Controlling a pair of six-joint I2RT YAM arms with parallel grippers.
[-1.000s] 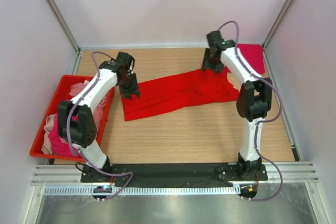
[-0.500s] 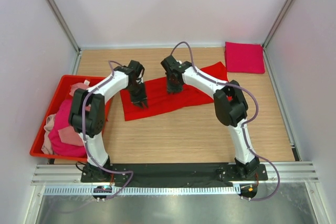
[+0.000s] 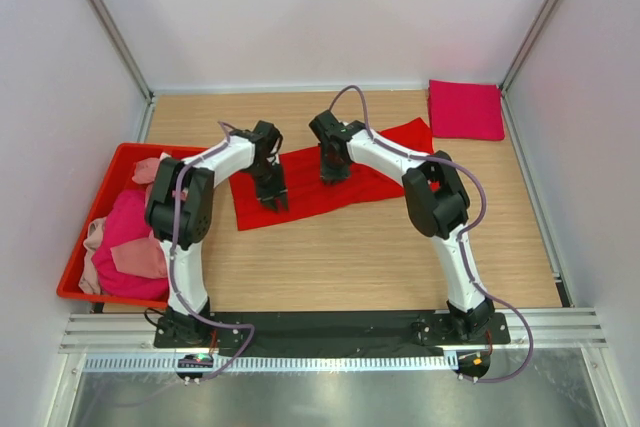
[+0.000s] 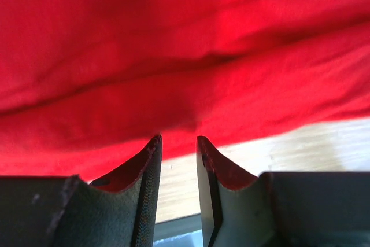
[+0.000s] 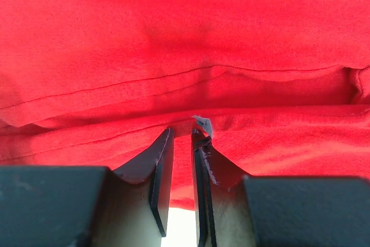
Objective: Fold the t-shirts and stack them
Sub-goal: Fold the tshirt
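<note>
A bright red t-shirt [image 3: 305, 192] lies on the table as a long slanted band, folded lengthwise. My left gripper [image 3: 277, 201] is at its near left edge. In the left wrist view the jaws [image 4: 179, 140] stand slightly apart with only bare wood between them, their tips at the shirt's [image 4: 185, 56] hem. My right gripper [image 3: 329, 174] points down on the middle of the shirt. In the right wrist view its jaws [image 5: 182, 132] are nearly together with nothing between them, resting on the cloth [image 5: 185, 39]. A folded magenta-crimson shirt [image 3: 465, 109] lies at the back right corner.
A rigid red bin [image 3: 92, 212] stands at the left table edge, holding a magenta shirt [image 3: 125, 232] and pale pink cloth [image 3: 140, 257]. White walls and metal posts close in the back and sides. A black base rail runs along the near edge.
My right gripper moved from the shirt's back right end to its middle, and the shirt's right part now lies narrower. My left gripper slid right and nearer, toward the shirt's near edge.
</note>
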